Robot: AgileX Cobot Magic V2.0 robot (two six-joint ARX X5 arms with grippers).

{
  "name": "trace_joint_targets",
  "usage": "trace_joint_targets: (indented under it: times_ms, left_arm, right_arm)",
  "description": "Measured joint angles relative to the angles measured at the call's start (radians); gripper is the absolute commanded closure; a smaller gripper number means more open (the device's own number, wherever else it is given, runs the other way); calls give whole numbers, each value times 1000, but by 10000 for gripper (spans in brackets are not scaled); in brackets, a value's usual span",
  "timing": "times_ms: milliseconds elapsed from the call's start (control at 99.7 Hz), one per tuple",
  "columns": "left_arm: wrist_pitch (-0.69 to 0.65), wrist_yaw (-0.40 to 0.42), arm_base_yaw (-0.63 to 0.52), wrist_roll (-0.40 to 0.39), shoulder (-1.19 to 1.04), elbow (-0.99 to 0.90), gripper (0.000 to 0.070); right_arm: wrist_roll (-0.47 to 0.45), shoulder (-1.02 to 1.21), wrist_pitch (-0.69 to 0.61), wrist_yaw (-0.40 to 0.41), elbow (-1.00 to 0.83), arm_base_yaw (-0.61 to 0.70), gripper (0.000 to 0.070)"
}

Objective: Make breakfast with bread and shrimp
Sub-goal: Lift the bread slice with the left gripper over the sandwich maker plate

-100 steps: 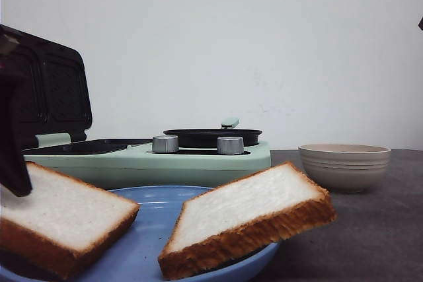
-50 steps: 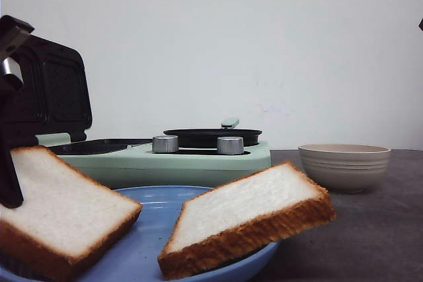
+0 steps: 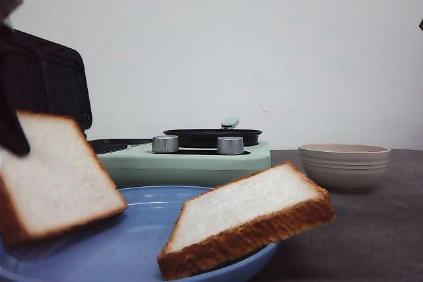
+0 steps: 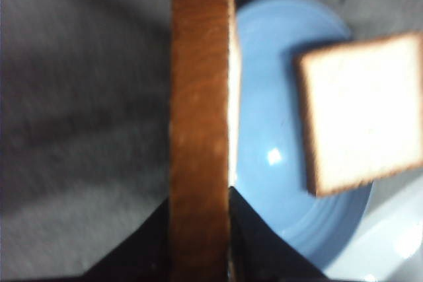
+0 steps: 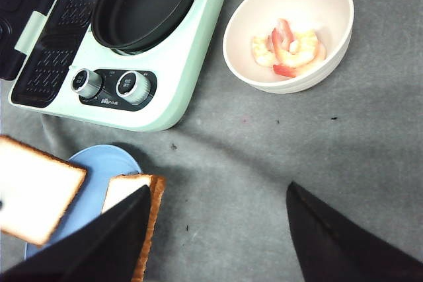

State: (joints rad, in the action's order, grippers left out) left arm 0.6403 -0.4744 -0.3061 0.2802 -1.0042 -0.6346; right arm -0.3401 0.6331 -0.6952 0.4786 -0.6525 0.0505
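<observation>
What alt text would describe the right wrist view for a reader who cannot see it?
Seen from above, a cream bowl holding cooked shrimp sits on a grey table beside a mint-green breakfast maker with a black pan. Two bread slices show over a blue plate; the open right gripper frames the bottom.

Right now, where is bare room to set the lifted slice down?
Bare grey table lies between the blue plate, the bowl of shrimp and the green cooker. The plate is crowded by the second slice.

light: bright, even, soft
glare: white spots on plate (image 4: pixel 277 156)
blur: left wrist view soft, held bread (image 4: pixel 200 123) smeared
right wrist view: sharp
</observation>
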Motion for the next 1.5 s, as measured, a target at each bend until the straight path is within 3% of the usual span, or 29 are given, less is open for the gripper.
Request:
trace_joint_targets:
  times_ms: [491,702,1013,1293,1504]
  left_arm:
    - [-201,102,0,6,180,-5,696]
    - [-257,188,-12,-40,180,-50,696]
    - [-272,315,-13,-216,106,-183,696]
    - [-335,386,-13,-418,-94,-314,696]
    - [-389,484,-13,-559,-238,-428,697]
  right_arm:
    - [0,0,0,0,0,0,296]
    - [0,0,0,0,0,0,296]
    - [3,0,0,0,0,0,296]
    - [3,0,0,0,0,0,296]
    - [9,0,0,0,0,0,296]
